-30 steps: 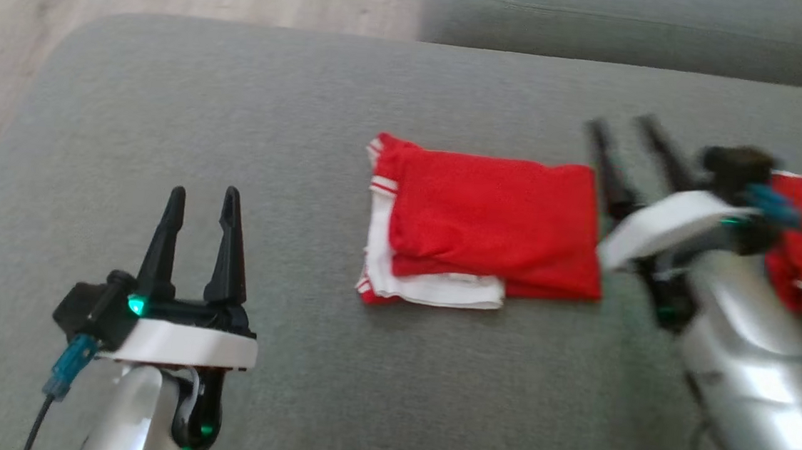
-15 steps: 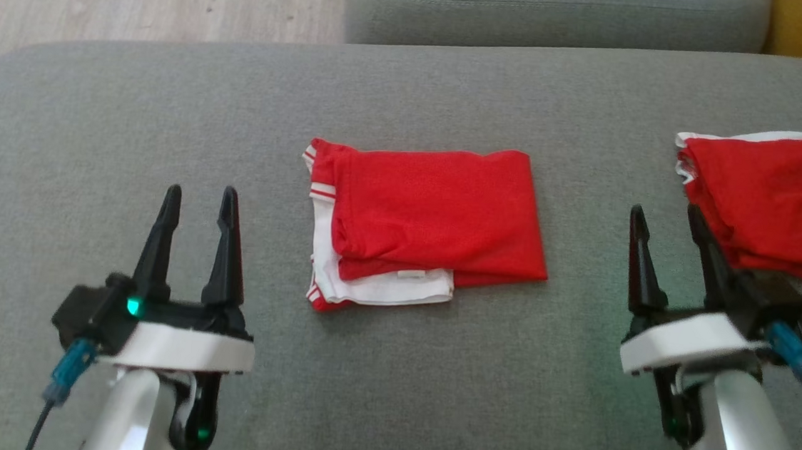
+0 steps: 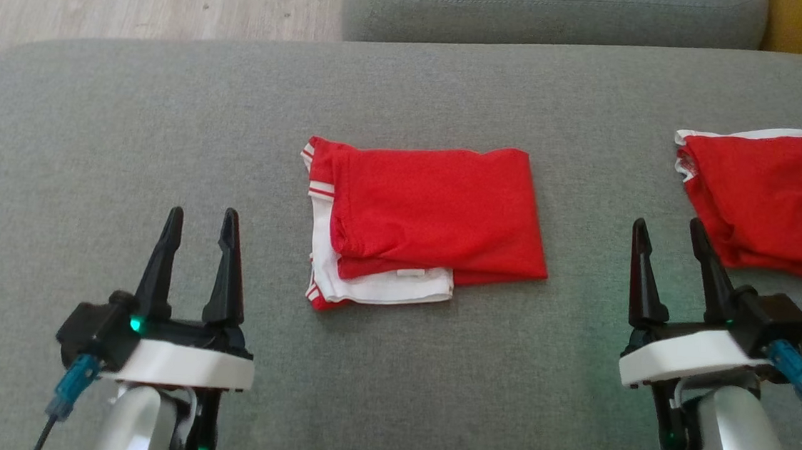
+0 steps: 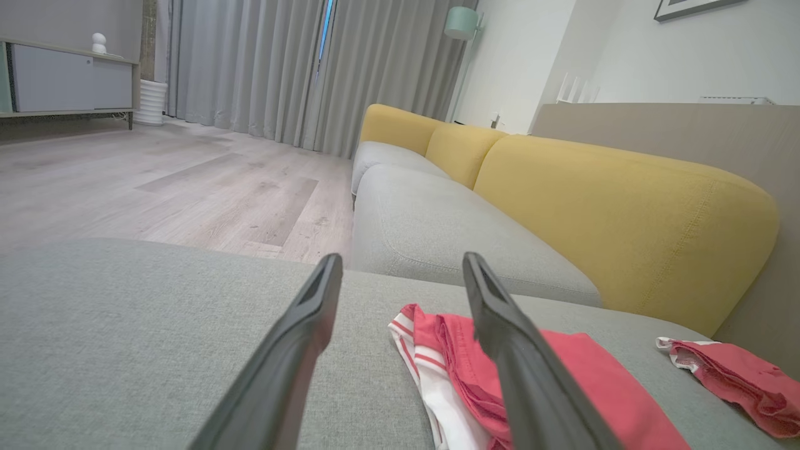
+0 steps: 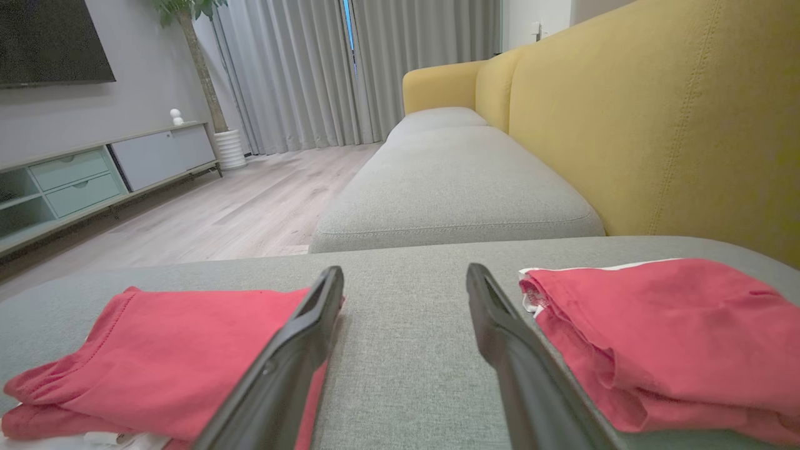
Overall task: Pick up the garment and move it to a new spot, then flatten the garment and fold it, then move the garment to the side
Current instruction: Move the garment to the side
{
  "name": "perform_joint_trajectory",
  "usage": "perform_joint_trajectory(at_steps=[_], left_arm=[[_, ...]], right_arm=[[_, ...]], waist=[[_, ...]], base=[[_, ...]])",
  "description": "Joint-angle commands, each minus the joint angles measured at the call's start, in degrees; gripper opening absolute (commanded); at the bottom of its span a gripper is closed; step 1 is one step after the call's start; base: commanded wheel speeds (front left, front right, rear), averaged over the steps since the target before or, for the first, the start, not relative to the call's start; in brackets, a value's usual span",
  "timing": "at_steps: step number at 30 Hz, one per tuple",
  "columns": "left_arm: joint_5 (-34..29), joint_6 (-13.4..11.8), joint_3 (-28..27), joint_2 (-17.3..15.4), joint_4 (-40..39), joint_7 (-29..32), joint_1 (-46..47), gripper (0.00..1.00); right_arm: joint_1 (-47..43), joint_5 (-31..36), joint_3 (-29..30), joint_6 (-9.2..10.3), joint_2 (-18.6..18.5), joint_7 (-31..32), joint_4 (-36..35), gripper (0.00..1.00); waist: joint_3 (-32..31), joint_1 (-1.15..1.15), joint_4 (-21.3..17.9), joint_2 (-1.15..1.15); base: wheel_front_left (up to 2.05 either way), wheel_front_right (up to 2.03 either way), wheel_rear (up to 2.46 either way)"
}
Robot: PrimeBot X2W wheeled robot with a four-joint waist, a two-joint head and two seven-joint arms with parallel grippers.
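Left claw (image 3: 202, 211) and right claw (image 3: 667, 222), both spread, flank rectangular folded red garment (image 3: 438, 206) on woven cushion (image 3: 167, 106).

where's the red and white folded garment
Head view: folded garment lies centred on the cushion, between left gripper and right gripper, another red garment to its right.

folded garment (image 3: 438, 213) mid-cushion (image 3: 165, 128) | second garment (image 3: 768, 200) far right | left claw (image 3: 202, 211) front-left | right claw (image 3: 667, 222) front-right

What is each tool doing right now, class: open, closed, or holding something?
Left tool: open, holding nothing.
Right tool: open, holding nothing.
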State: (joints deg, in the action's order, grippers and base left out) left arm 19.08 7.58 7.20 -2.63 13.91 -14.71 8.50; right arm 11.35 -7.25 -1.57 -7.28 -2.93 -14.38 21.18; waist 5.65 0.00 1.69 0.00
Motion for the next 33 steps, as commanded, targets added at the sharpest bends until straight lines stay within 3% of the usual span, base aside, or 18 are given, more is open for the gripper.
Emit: perform_joint_trajectory(at_steps=[1, 9, 21, 31, 33], left_arm=[[-0.6, -0.1, -1.7, -0.2, -1.7, -0.3, 1.9, 1.0], [-0.3, -0.1, -0.5, -0.2, -1.8, -0.3, 3.3, 1.0], [0.6, -0.1, 2.6, -0.2, -1.3, -0.3, 6.0, 1.0], [1.1, -0.1, 3.9, -0.2, -1.2, -0.3, 7.4, 1.0], [1.1, -0.1, 3.9, -0.2, -1.1, -0.3, 7.6, 1.0]], right_arm=[[1.9, 0.0, -1.3, -0.21, 0.0, -0.6, -1.6, 1.0], [4.5, 1.3, -2.4, -0.21, 0.0, -0.6, 3.1, 1.0], [16.0, -4.1, -9.0, -0.21, 0.0, 7.3, 21.3, 1.0], [22.6, -5.3, -12.8, -0.21, 0.0, 9.5, 33.0, 1.0], [23.6, -5.5, -13.5, -0.21, 0.0, 9.1, 34.4, 0.33]], waist=[[0.4, 0.0, 0.4, 0.0], [2.3, 0.0, 2.2, 0.0], [6.7, 0.0, 7.1, 0.0], [8.8, 0.0, 9.7, 0.0], [8.9, 0.0, 9.6, 0.0]], base=[[0.0, 0.0, 0.0], [0.0, 0.0, 0.0], [0.0, 0.0, 0.0], [0.0, 0.0, 0.0], [0.0, 0.0, 0.0]])
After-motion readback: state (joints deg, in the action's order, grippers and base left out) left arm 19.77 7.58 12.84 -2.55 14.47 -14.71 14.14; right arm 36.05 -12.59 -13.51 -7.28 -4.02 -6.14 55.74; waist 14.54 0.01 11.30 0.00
